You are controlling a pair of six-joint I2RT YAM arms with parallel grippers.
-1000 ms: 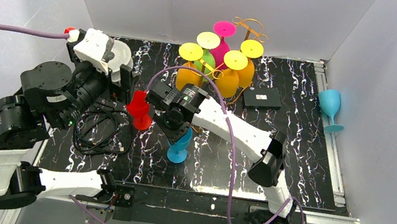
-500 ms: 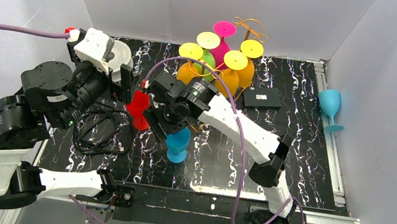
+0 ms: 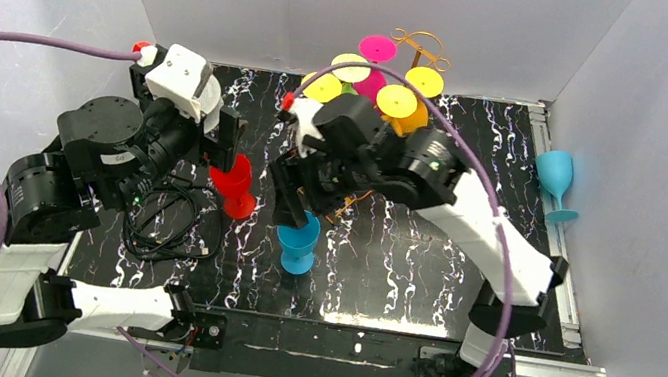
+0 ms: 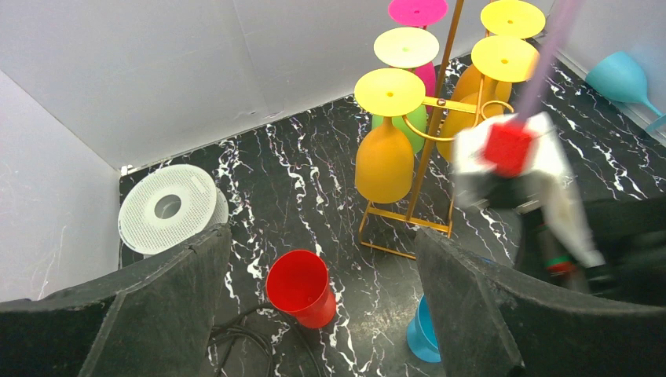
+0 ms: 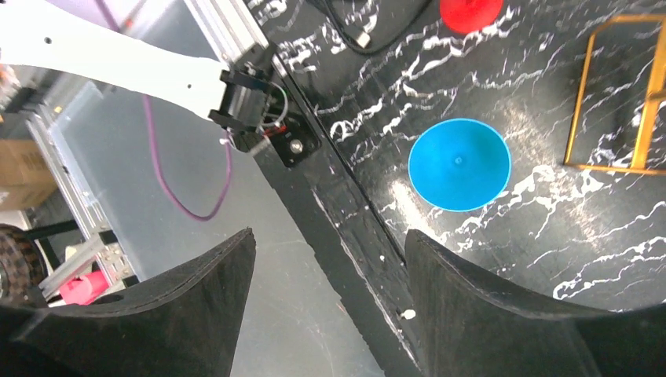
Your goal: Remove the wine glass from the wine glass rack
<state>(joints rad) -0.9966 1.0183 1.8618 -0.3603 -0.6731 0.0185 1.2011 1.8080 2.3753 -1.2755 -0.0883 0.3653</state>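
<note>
The golden wire wine glass rack (image 3: 421, 40) stands at the back of the table, with several glasses hanging bowl-down from it: orange ones with yellow feet (image 4: 385, 157), a green one (image 4: 408, 126) and a pink one (image 4: 416, 12). A blue wine glass (image 3: 299, 242) stands upright on the table in front of the rack, seen from above in the right wrist view (image 5: 459, 163). My right gripper (image 5: 328, 236) hangs open and empty above it. A red glass (image 4: 298, 287) stands to the blue one's left, below my open left gripper (image 4: 322, 236).
A white perforated spool (image 4: 166, 208) lies at the back left, and a black cable coil (image 3: 163, 222) at the front left. A black box (image 3: 442, 165) lies right of the rack. Another blue glass (image 3: 554, 178) leans at the table's right rail.
My right gripper has opened, let go of the blue glass, which stays standing on the table, and risen back toward the rack. The left arm has shifted slightly right.
</note>
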